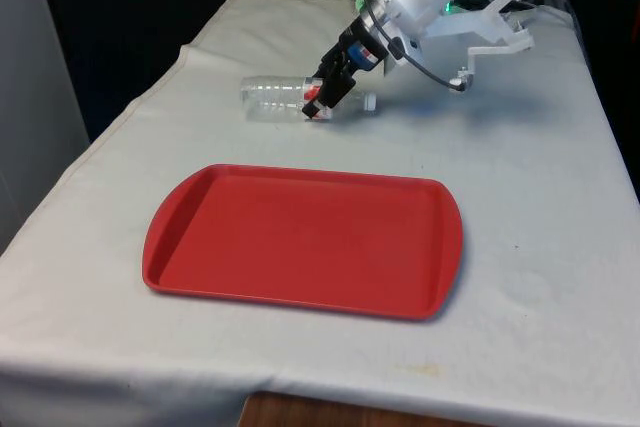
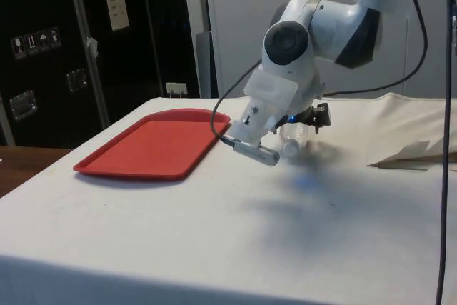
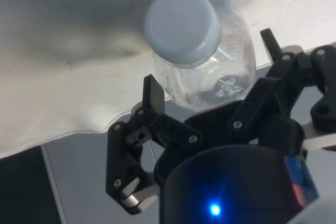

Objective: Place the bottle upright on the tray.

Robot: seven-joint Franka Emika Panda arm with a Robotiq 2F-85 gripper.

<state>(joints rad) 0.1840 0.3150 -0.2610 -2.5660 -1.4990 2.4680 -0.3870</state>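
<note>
Bottle (image 1: 275, 97): clear, lying on its side, upper centre of the front view.
Pincer (image 1: 322, 105): fingers spread wide either side of the bottle.
Tray (image 1: 300, 239): red, frame centre, on the bench (image 1: 540, 207).

— What lies under everything?
— A white cloth (image 1: 540, 197) over the table, creased, hanging over the near edge; a bare brown wooden corner (image 1: 300, 412) shows below it in the front view.
— And behind, in the side view?
— Dark cabinets (image 2: 50, 48) with a pale label (image 2: 115, 4) on one door and small stickers (image 2: 32, 42) on another. A loose fold of cloth (image 2: 407, 151) bunches on the table's far part.
</note>
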